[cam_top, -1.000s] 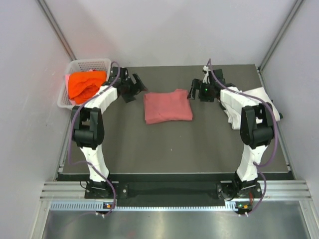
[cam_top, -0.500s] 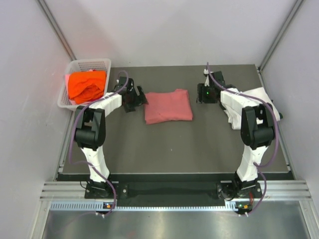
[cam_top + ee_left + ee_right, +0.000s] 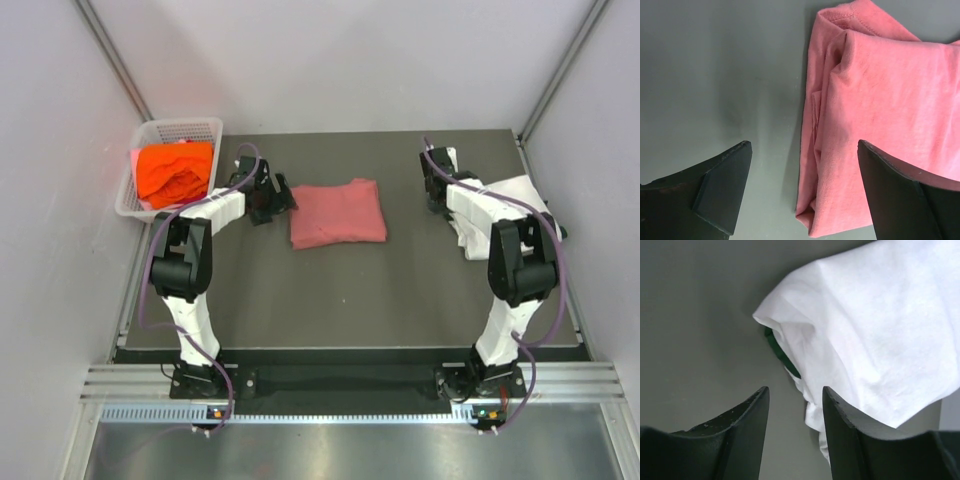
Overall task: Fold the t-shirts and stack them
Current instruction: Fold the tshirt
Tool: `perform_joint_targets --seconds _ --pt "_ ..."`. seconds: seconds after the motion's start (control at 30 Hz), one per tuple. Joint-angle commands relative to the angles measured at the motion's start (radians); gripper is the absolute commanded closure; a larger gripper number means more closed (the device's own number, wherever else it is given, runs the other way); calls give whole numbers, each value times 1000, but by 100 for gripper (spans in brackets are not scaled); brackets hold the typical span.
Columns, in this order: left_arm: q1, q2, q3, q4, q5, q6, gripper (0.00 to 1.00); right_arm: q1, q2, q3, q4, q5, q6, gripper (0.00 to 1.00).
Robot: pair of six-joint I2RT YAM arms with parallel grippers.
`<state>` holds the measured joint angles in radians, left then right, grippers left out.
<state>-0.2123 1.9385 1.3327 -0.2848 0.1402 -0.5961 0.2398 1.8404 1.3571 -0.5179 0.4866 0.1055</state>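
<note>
A dusty pink-red t-shirt (image 3: pixel 337 212) lies folded on the dark mat. My left gripper (image 3: pixel 277 202) is open and empty just off its left edge. In the left wrist view the gripper (image 3: pixel 804 145) straddles the folded edge of the pink shirt (image 3: pixel 885 100), above it. A white t-shirt (image 3: pixel 522 190) lies crumpled at the right, partly under my right arm. My right gripper (image 3: pixel 438 197) is closing and empty beside it. In the right wrist view the gripper (image 3: pixel 795 390) hovers at the corner of the white shirt (image 3: pixel 880 325). A bright orange t-shirt (image 3: pixel 172 170) sits bunched in the basket.
A white mesh basket (image 3: pixel 182 125) stands at the back left, off the mat's corner. A dark green patch (image 3: pixel 781 354) shows under the white shirt's edge. Grey walls close in on three sides. The mat's front edge (image 3: pixel 350 347) runs just ahead of the arm bases.
My right gripper has swung away from the pink shirt's right edge toward the white shirt. My left gripper moved in to the pink shirt's left edge, then held still.
</note>
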Motion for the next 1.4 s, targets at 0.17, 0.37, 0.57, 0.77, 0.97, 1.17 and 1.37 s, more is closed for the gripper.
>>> perform_joint_targets --seconds 0.17,0.37,0.57,0.77,0.97,1.17,1.37 --pt "-4 -3 14 33 16 15 10 -4 109 77 -57 188 -27 55" --pt "-2 -1 23 12 7 18 11 -2 177 102 -87 227 -17 57" --pt "-1 -9 22 6 -4 25 11 0 250 155 -139 270 16 88" --pt "-1 -6 25 3 -8 21 11 72 217 203 -131 131 68 100" --pt "1 -6 22 3 -14 27 11 142 209 345 -140 -23 123 75" --pt "1 -6 20 1 -16 38 11 150 154 381 -133 -60 137 43" --pt "1 -58 -41 59 -34 4 10 145 4 292 -47 -106 106 36"
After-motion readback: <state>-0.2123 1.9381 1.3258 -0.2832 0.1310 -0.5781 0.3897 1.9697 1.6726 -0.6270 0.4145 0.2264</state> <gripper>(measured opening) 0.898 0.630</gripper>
